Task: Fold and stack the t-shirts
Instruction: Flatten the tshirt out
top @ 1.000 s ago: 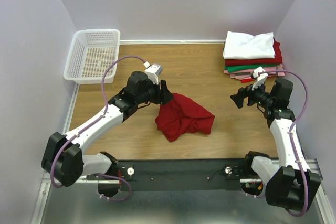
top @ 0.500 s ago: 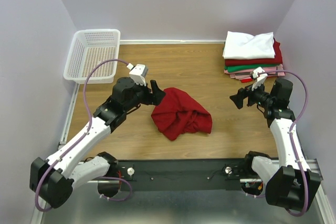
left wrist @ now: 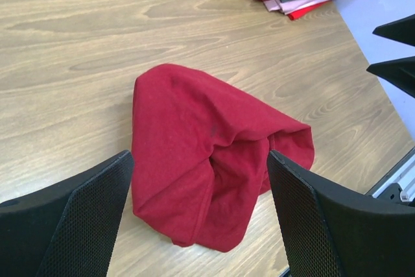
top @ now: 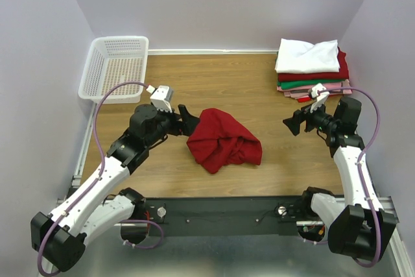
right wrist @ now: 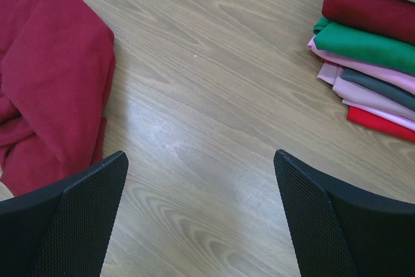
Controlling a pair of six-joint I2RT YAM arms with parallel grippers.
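A large dark red t-shirt (top: 224, 139) lies crumpled in a heap on the wooden table; it also shows in the left wrist view (left wrist: 207, 154) and at the left of the right wrist view (right wrist: 48, 76). A stack of folded t-shirts (top: 312, 69), white on top with dark red, green and pink below, sits at the back right, also in the right wrist view (right wrist: 369, 50). My left gripper (top: 187, 120) is open and empty just left of the heap, not touching it (left wrist: 201, 160). My right gripper (top: 293, 122) is open and empty, well right of the heap (right wrist: 201, 160).
A white plastic mesh basket (top: 114, 68) stands at the back left corner. Lilac walls close the table on three sides. A black rail (top: 220, 215) with the arm bases runs along the near edge.
My left gripper let go of the red t-shirt and drew back to the left; the cloth dropped into a lower heap. The right arm has not moved.
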